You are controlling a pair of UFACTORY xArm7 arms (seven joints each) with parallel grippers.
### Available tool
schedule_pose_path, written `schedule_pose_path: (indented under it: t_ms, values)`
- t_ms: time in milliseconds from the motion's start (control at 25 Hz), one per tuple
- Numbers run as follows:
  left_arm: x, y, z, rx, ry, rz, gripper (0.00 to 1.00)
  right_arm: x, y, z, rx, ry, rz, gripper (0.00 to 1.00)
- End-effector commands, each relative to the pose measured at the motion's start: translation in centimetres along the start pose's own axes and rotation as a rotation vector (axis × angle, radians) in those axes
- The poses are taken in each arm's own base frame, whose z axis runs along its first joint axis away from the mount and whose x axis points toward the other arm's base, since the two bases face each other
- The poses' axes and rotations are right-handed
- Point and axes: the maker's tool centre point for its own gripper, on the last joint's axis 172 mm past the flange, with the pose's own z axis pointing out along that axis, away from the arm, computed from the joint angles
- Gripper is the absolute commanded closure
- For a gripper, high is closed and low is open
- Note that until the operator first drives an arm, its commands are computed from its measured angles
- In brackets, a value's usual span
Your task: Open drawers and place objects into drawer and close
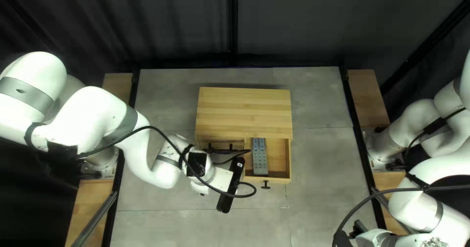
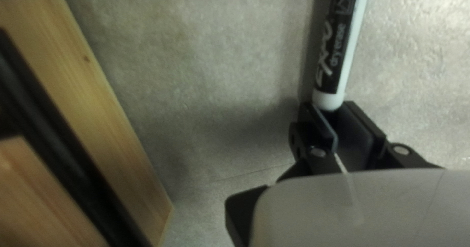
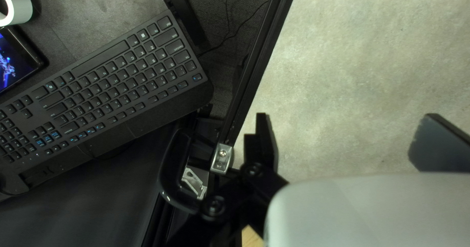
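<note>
A: Left end effector [image 2: 328, 105]?

B: One; fingers drawn close, apparently pinching one end of a marker [image 2: 340, 41], outside the drawer [image 1: 279, 156], over the desk [image 2: 210, 70]. Right end effector [image 3: 345, 116]: one, spread wide, nothing held.

A: Drawer, contents?

B: Pulled out from the cabinet [image 1: 245, 110]. One remote [image 1: 259, 156], flat, lying nearer the left arm's [image 1: 98, 112] side. Marker: presumably next in.

A: Hazards?

B: Three. Marker: gripped by its end only, liable to swivel or slip if it knocks a wall. Remote: fills much floor; a marker perched on it or across the rim could jam closing. Cable [image 1: 235, 196]: looped near the knob [image 1: 266, 184], might snag as the arm turns.
</note>
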Motion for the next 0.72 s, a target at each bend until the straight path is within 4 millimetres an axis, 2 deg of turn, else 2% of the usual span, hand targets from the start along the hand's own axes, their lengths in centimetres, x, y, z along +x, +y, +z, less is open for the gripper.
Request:
schedule_pose_path:
  t_ms: [40, 240, 480, 720]
  values:
    - [0.6, 0.5, -3.6, 0.027, 0.015, 0.026, 1.00, 0.0, 0.0, 0.0, 0.000, 0.000, 0.000, 0.00]
    - [2.4, 1.7, -7.9, 0.061, 0.024, 0.138, 1.00, 0.0, 0.0, 0.0, 0.000, 0.000, 0.000, 0.00]
    - [3.7, 2.3, -10.8, 0.087, 0.010, 0.278, 1.00, 0.0, 0.0, 0.0, 0.000, 0.000, 0.000, 0.00]
    - [4.1, 2.0, -13.3, 0.089, -0.012, 0.322, 1.00, 0.0, 0.0, 0.0, 0.000, 0.000, 0.000, 0.00]
